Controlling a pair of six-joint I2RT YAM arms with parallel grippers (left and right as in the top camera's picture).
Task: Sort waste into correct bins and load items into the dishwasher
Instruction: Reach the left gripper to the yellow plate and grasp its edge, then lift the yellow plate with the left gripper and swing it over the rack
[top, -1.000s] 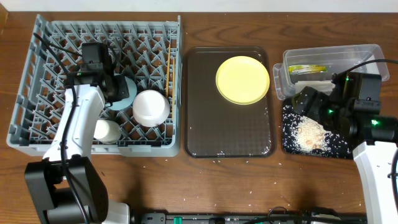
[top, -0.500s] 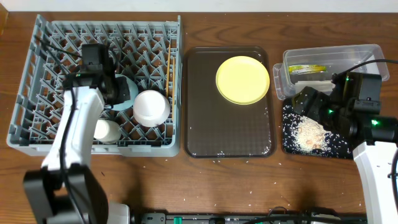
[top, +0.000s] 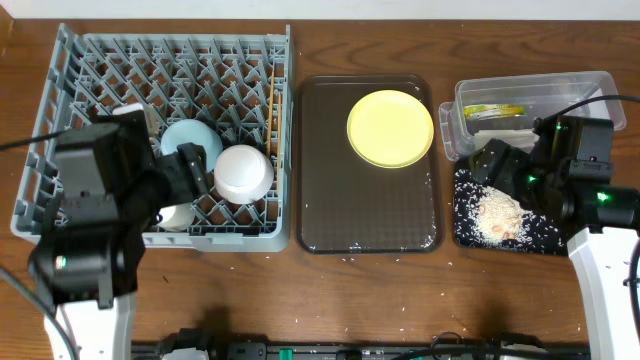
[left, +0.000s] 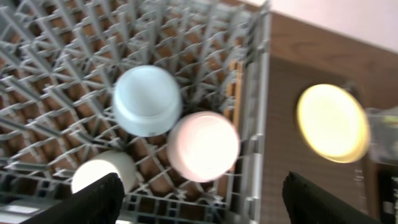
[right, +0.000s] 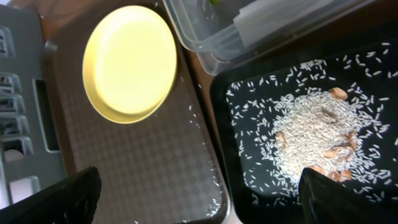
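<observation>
Both my jaws hang released, empty; light blue bowl (left: 148, 99) and white bowl (left: 203, 146) sit inverted in the dish rack (top: 60, 90), presumably to drain.

The left arm (top: 92, 215) and right arm (top: 580, 165) pair blocky black joint housings with white link shells. Thin black cables (top: 600, 98) loop from them, small green lights (top: 603, 197) glow on the housings, and the fingertips (left: 93, 199) are black.

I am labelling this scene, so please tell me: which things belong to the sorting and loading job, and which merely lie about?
Job: dish rack, blue bowl, white bowl, cup, chopsticks, yellow plate, clear tub, black tray, rice, wrapper, tissue.
Lying about: brown serving tray.
</observation>
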